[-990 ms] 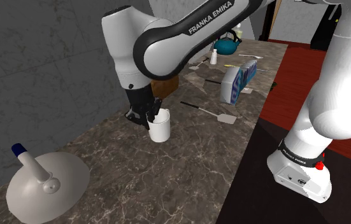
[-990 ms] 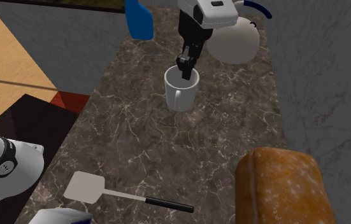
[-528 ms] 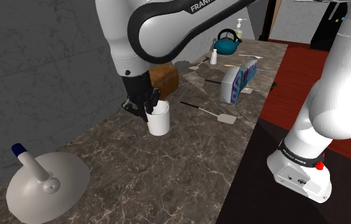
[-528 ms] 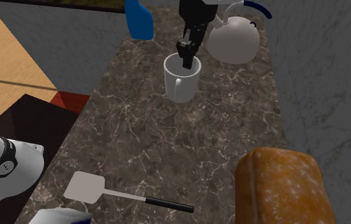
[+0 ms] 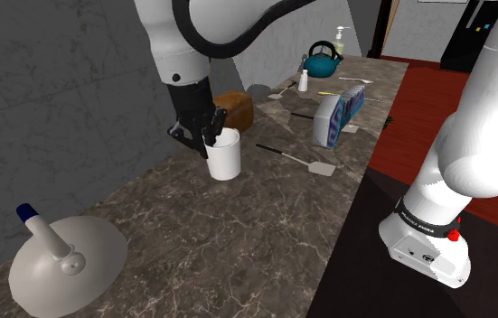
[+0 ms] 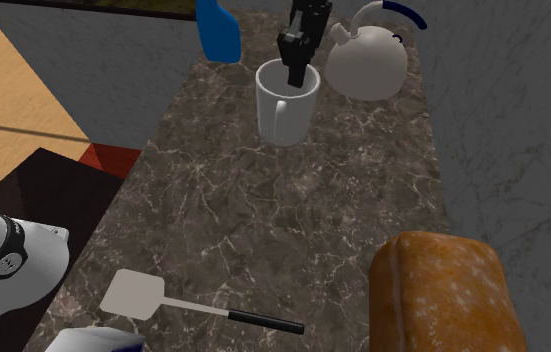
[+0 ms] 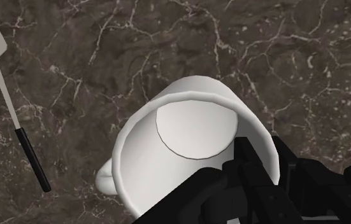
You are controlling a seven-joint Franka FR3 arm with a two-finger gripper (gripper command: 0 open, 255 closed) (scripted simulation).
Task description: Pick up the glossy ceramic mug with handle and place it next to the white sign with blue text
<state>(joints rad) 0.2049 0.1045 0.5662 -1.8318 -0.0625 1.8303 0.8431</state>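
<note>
Along the grey wall there's a long dark marble counter (image 5: 192, 244), and pretty much everything sits on it. The white arm (image 5: 179, 54) bends down over the middle of it from above.

Biggest thing on top is a white kettle (image 5: 61, 262) with a dark blue handle, down at the shoulder view's lower left, well apart from the rest. Next is a brown loaf (image 5: 238, 108) against the wall, then the sign (image 5: 330, 122), white with blue text, standing out near the counter's front edge.

The mug (image 5: 225, 163) is plain white and glossy, upright, in front of the loaf and near it. It's well apart from the sign, with a spatula (image 5: 321, 168) lying between the two. In the second exterior view its handle faces the camera and it shows right beside the white kettle. Can't tell for sure whether its base is on the marble or just off it.

The black gripper (image 5: 212, 137) comes straight down onto the mug's rim – one finger inside, one outside, pinching the wall between them. The wrist view shows that clamp nicely.

Far end of the counter – a small teal kettle (image 5: 322, 63).
</note>
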